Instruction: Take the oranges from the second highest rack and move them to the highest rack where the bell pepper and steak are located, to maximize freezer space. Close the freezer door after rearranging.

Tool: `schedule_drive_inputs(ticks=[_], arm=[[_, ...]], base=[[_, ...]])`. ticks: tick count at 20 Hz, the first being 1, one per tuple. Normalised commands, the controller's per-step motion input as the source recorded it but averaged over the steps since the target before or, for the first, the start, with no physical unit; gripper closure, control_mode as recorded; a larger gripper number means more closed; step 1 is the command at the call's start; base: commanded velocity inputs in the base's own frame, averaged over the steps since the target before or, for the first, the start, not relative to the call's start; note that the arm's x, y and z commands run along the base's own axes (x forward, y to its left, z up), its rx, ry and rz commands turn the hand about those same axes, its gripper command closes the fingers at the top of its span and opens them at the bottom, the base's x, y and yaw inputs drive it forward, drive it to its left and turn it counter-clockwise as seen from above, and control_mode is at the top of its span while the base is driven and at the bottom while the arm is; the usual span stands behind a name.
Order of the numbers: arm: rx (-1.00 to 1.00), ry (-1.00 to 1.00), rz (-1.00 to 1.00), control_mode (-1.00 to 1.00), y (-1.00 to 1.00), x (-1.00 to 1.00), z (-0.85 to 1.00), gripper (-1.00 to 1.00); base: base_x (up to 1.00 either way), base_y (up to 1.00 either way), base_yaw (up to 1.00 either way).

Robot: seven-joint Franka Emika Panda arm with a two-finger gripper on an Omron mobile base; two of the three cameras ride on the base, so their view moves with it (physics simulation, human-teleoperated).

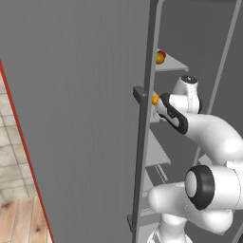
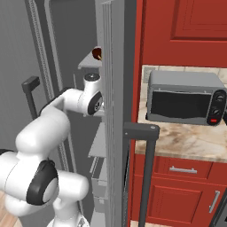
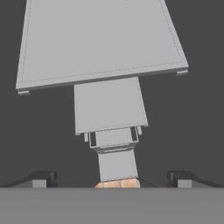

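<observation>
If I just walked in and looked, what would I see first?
First, the big white robot arm reaching into the open freezer, past the tall grey freezer door with its long bar handle. Next, the bright food: a bell pepper up on the highest rack at, and an orange lower down, peeking out at the door's edge. On the stone counter to the right sits a grey toaster oven among red cabinets.

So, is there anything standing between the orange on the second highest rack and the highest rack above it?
Only the robot's gripper stands between them. The orange sits on the second highest rack, and the gap up to the highest rack looks otherwise free. The freezer door is swung open.
</observation>
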Motion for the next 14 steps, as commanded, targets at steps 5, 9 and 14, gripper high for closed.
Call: schedule_drive_inputs(ticks=[5,9,14], arm=[[0.0,-0.06,0.0,-1.0,0.0,0.04,-0.16,-1.0],[0.0,-0.07,0.01,-1.0,0.0,0.04,0.0,-1.0],[0.0,-0.06,0.03,-1.0,0.0,0.07,0.0,-1.0]], base=[[0.0,0.0,0.0],[0.0,0.0,0.0],[0.0,0.0,0.0]])
